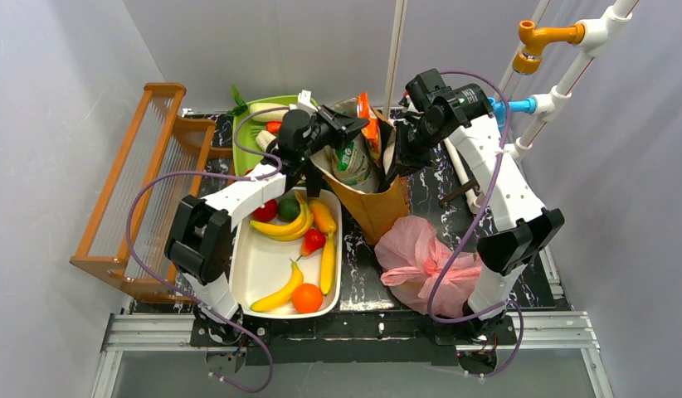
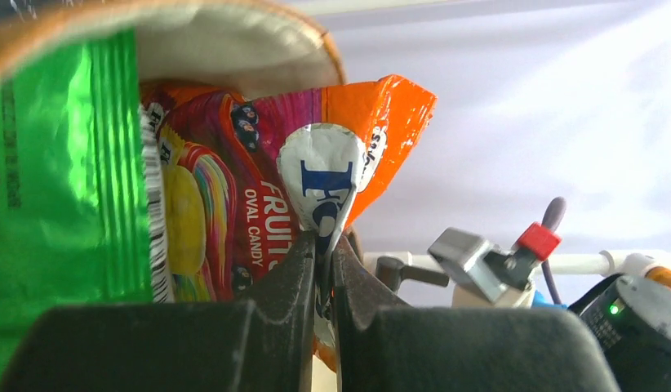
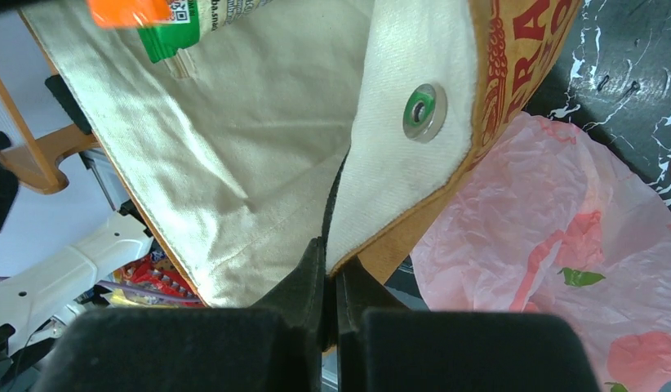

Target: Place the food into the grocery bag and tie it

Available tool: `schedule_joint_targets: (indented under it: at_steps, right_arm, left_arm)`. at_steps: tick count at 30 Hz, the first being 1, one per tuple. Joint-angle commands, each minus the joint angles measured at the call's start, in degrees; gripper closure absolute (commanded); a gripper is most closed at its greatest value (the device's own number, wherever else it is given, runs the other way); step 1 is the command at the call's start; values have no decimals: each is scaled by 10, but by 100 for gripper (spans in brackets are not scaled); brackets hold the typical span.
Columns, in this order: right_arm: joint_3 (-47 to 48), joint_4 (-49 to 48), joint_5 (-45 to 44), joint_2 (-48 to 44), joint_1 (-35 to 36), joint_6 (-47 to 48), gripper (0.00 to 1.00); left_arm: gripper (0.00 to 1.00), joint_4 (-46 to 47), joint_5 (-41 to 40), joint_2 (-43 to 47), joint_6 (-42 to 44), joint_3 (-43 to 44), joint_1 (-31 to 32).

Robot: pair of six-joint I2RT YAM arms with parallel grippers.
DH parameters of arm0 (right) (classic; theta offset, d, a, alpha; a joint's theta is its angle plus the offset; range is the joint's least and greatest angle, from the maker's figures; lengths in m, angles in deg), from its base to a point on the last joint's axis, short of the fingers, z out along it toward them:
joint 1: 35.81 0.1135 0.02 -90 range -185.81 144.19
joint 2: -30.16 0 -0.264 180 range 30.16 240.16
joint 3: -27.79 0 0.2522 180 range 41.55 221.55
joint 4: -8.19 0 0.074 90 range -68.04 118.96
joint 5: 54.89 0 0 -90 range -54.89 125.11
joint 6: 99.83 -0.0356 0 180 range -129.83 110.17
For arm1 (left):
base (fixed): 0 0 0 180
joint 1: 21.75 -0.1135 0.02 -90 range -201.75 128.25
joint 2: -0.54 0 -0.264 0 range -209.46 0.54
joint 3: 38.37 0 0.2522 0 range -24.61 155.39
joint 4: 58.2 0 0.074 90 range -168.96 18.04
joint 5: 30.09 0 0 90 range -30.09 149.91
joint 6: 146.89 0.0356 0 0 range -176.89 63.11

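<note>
Room around the brown paper bag (image 1: pixel 379 207) is tight. Its mouth is stuffed with packets, and both arms crowd its rim from either side. A white tray (image 1: pixel 255 274) sits just left of the bag, and a green tray (image 1: pixel 245 143) lies behind and to the left. The grocery bag (image 1: pixel 416 261) lies crumpled against the bag's near right foot. Dark marbled tabletop (image 1: pixel 358 286) shows in front of the bag, between the white tray and the grocery bag.

The left arm reaches forward over the white tray to the bag's left rim. The left gripper (image 2: pixel 324 241) is nipped on the edge of an orange-and-red candy packet (image 2: pixel 324 184) standing in the bag. The right arm stretches up the bag's right side and bends back toward it. The right gripper (image 3: pixel 331 245) is clamped on the bag's cream-lined flap, below a metal snap (image 3: pixel 422 110).

The grocery bag is thin, wrinkled pink film printed with darker fruit shapes and green leaves. Glossy toy fruit sits in the white tray: curved bananas (image 1: pixel 278 296), a round orange (image 1: pixel 307 298), a red piece (image 1: pixel 313 240) and a green piece (image 1: pixel 288 209). Inside the bag, a crinkled green foil packet (image 2: pixel 63 188) stands beside the orange-and-red candy packet (image 2: pixel 234 204).
</note>
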Motion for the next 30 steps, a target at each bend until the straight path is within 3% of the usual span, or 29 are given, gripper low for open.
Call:
schedule_joint_targets:
  at_steps: [1,6,12,13,15,18,22,27,30]
  right_arm:
    - [-7,-7,9,-38,-2,10,99]
    - [-27,-10,10,-46,-5,17,99]
    - [-36,-16,21,-45,-10,23,99]
    - [-33,-15,23,-43,-10,24,99]
    - [-26,-10,24,-39,-10,27,99]
    - [-13,-3,24,-32,-11,32,99]
    - [-1,3,24,-27,-13,34,99]
    - [-5,3,24,-27,-13,34,99]
    - [-11,1,23,-29,-14,34,99]
  left_arm:
    - [100,-69,-32,10,67,96,-4]
    - [100,-222,-6,-21,138,167,-2]
    - [100,-375,9,-50,190,189,-1]
    - [96,-391,9,-55,204,194,-1]
    - [78,-416,13,-65,226,207,-1]
    - [36,-441,16,-72,246,237,-1]
    - [3,-458,16,-68,264,281,-1]
    - [2,-495,48,-64,296,347,-1]
    - [2,-575,56,-68,322,401,-3]
